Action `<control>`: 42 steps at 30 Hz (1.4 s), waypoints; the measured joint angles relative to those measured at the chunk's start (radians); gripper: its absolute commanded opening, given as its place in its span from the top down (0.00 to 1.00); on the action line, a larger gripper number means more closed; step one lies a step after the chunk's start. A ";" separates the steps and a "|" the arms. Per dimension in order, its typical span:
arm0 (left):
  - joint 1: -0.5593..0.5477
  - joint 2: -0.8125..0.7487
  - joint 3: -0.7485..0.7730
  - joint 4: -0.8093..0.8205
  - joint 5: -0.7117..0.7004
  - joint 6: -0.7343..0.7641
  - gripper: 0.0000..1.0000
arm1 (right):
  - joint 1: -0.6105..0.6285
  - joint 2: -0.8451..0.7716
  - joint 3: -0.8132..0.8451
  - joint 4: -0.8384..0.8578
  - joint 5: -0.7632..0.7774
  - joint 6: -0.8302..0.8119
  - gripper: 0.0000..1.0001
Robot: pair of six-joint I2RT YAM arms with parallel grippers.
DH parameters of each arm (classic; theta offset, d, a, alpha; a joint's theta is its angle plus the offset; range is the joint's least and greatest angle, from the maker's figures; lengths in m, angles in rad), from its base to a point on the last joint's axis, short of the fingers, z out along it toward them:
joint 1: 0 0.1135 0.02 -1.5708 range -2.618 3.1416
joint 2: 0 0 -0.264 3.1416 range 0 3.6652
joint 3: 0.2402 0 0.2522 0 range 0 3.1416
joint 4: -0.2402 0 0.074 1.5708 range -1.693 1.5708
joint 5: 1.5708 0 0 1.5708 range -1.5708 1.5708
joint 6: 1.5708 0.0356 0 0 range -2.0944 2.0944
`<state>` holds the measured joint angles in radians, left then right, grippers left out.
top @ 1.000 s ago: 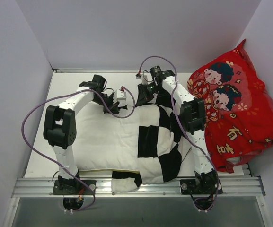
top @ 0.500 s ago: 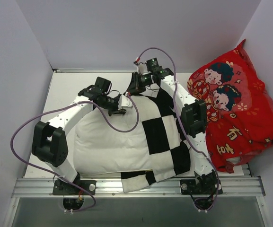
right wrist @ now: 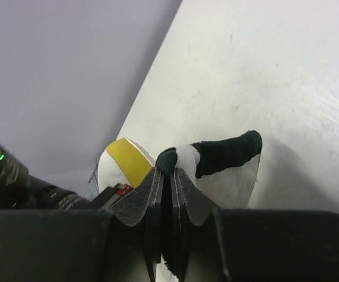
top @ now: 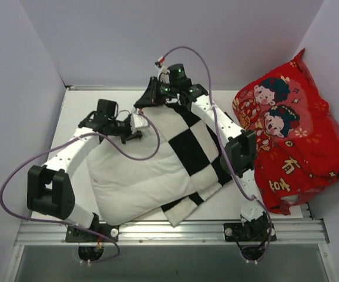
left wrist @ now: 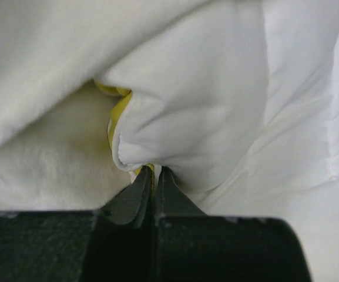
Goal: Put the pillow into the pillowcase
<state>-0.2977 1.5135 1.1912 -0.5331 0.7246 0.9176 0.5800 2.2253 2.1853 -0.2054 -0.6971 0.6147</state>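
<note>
Your left gripper [left wrist: 153,178] clamped the pillowcase [top: 125,176] at its yellow edge band; beside it, your right gripper [right wrist: 170,172] pinched the pillowcase [top: 195,147] corner.

The pillowcase's plain part was soft, matt cream cloth, fleecy close up, with a smoother yellow band. Its checked part was thin, limp woven cloth, dull in both its black and white squares. By the right edge, the red pillow [top: 287,141] had a faint satin sheen. The table [top: 78,108] looked smooth and matt white, lightly scuffed. Along the near edge ran a brushed metal rail [top: 287,232]. The right gripper [right wrist: 170,170] was hard black plastic, faintly shiny.
</note>
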 measured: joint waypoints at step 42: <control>-0.038 0.306 0.127 -0.098 -0.332 -0.513 0.08 | -0.249 0.259 0.187 -0.431 0.177 -0.558 0.23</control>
<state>-0.3355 1.8198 1.3182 -0.6308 0.3931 0.4046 0.3305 2.4844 2.3718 -0.6361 -0.5205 0.0570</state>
